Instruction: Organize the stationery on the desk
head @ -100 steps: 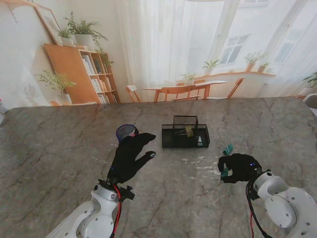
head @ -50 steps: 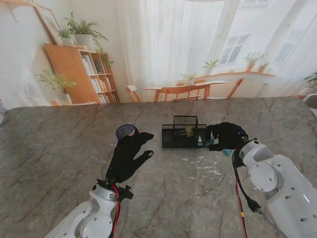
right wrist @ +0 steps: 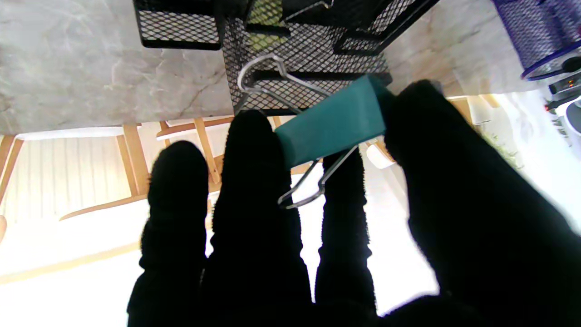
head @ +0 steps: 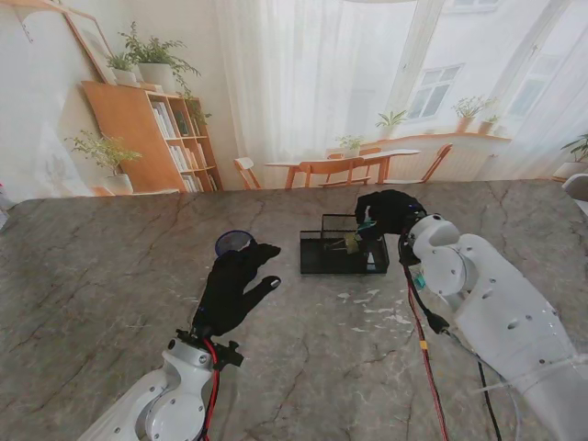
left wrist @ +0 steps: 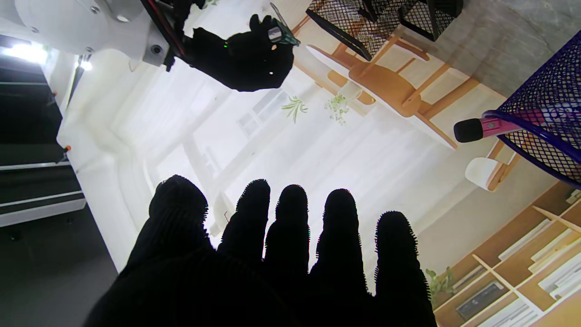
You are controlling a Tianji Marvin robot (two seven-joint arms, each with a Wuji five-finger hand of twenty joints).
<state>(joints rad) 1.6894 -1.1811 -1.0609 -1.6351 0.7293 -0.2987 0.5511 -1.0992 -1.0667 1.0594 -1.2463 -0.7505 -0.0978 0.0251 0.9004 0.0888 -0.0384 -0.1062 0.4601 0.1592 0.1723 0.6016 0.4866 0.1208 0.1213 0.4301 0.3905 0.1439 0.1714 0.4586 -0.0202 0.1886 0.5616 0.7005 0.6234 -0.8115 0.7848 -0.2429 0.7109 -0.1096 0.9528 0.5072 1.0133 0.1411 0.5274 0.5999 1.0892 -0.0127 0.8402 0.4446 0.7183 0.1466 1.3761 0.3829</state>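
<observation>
Left robot hand (head: 237, 285), lower left of frame: fingers spread, holding nothing, just nearer me than purple mesh cup (head: 233, 243). Black mesh organizer (head: 343, 246) at center. Right robot hand (head: 390, 213), over organizer's right end, pinches teal binder clip (right wrist: 333, 121).

It looks like a home. At the upper left is a wooden bookshelf (head: 156, 133) with books and plants. At the top middle are a dining table (head: 367, 161), chairs and curtained windows.

Black wire-mesh organizer (head: 344, 253), veined marble-look table (head: 110, 266), seemingly matt
</observation>
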